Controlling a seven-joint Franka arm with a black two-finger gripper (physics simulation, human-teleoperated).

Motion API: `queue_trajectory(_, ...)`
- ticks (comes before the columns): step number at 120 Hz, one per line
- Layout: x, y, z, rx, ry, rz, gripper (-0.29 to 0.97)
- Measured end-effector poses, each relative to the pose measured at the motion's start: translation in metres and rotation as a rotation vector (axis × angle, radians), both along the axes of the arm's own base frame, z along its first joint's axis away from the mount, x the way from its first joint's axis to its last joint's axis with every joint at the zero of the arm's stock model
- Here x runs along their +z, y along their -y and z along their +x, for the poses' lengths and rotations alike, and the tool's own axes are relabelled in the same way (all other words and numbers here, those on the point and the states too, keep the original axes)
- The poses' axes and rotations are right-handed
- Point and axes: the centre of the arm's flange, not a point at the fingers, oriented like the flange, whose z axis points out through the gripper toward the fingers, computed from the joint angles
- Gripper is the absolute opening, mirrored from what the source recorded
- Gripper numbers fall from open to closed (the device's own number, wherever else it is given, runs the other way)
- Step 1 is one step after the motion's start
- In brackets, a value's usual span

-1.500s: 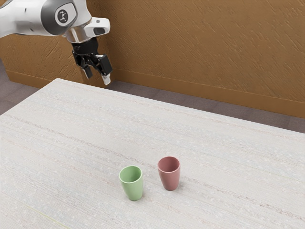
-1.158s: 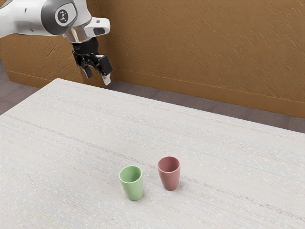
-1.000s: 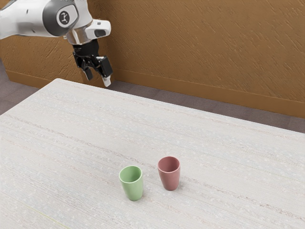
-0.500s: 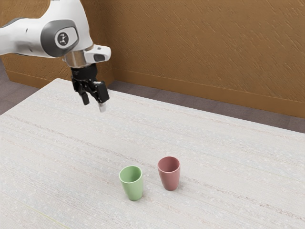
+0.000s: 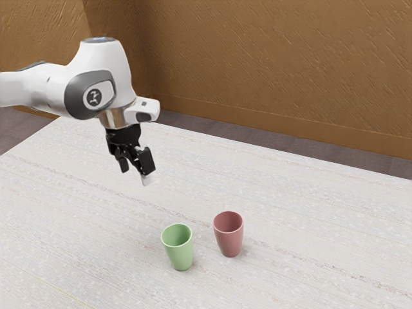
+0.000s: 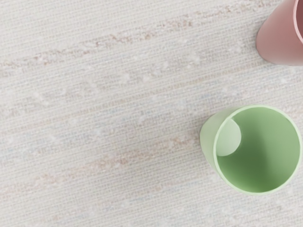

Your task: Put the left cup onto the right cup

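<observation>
Gripper (image 5: 135, 172) hangs open and empty, farther back than the green cup (image 5: 177, 247). The pink cup (image 5: 228, 234) is just beside it, on the exterior view's right.

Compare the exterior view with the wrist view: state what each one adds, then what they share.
The exterior view adds the white arm, its open gripper hanging above the table, apart from the cups and holding nothing, and the brown wall behind. The wrist view adds a look down into the green cup: its inside is empty and its bottom is visible. Both share the green cup, the pink cup beside it, both upright and not touching, and the pale table.
</observation>
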Motion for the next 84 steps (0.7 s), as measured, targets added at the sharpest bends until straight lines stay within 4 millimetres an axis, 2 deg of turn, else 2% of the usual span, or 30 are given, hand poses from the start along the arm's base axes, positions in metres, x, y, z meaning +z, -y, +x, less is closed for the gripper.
queue_trajectory(21,-0.015,0.019,-0.010,-0.018,0.008,0.003,0.68)
queue_trajectory(30,-0.028,0.026,-0.016,-0.025,-0.001,0.007,0.68)
queue_trajectory(40,-0.049,0.028,-0.023,-0.017,-0.016,0.007,0.68)
queue_trajectory(55,-0.067,0.027,-0.026,0.011,-0.019,-0.011,0.68)
queue_trajectory(84,-0.084,0.040,-0.025,0.017,-0.004,-0.024,0.68)
